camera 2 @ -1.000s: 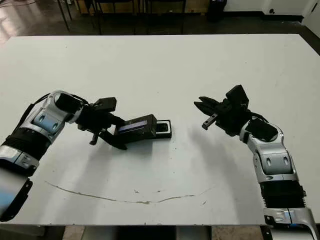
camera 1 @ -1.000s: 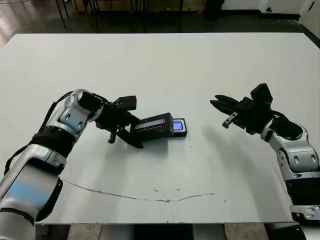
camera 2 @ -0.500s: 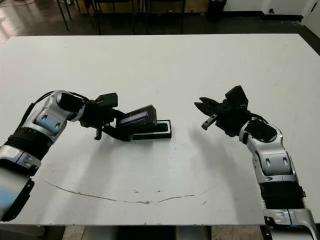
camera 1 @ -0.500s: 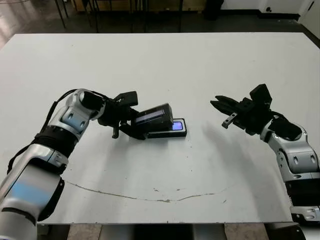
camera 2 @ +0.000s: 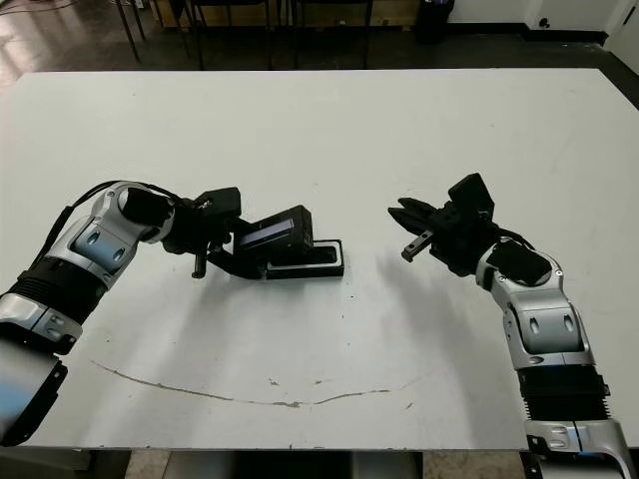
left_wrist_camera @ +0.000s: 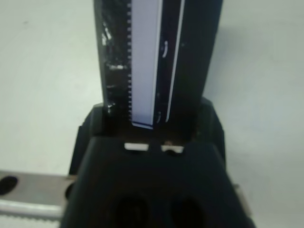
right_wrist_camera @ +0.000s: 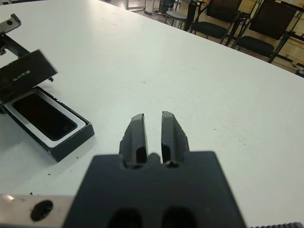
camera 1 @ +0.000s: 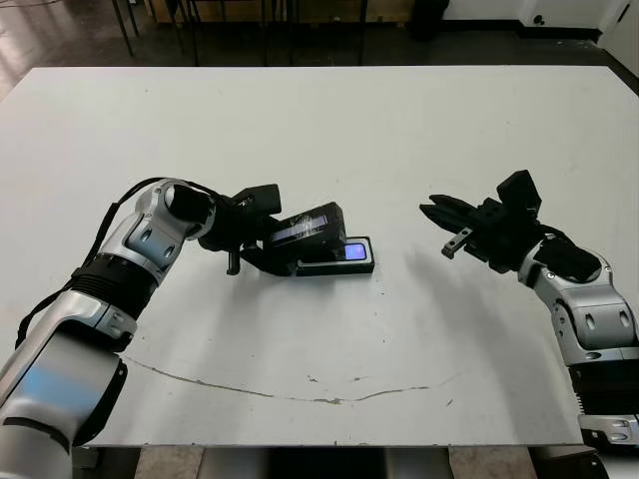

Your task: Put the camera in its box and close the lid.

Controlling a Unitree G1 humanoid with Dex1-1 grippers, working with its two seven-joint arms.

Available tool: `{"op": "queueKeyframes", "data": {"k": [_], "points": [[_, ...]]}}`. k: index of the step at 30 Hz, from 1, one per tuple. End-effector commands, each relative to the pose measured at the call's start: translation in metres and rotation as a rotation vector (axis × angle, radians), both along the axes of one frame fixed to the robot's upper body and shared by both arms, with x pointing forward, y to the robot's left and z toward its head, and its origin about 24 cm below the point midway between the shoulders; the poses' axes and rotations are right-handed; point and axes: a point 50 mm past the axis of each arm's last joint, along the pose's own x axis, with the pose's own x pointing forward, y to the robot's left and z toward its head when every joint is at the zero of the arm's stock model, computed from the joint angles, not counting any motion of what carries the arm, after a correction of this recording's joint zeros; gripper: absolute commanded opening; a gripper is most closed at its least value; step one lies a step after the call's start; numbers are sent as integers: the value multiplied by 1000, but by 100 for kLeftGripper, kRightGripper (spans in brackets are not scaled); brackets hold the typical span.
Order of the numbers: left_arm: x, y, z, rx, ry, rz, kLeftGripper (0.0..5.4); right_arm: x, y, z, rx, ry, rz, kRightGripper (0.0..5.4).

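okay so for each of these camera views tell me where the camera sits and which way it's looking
Head views: from the robot's head, down at the white table; both arms show.
Left wrist view: on the left arm, along the left gripper at the lid it grips.
Right wrist view: on the right arm, along the right gripper, near-shut fingers, toward the box holding the camera.
Shared: the right wrist view and head views show box and lid.
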Motion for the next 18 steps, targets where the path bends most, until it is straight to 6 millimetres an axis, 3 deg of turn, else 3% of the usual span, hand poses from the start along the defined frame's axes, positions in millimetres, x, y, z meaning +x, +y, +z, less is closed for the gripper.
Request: {"op": "queueKeyframes", "data": {"k": [1,9,18], "points": [[-5,6,-11,59,66,-22,127,-2,-2,-6,-18,21,-6,0],[0,9,-12,-5,142,70,127,-2,-1,-7,-21,28,-6,0],[2,8,-23,52,169,187,127,-3,-2,-9,-6,47,-6,0]]}}
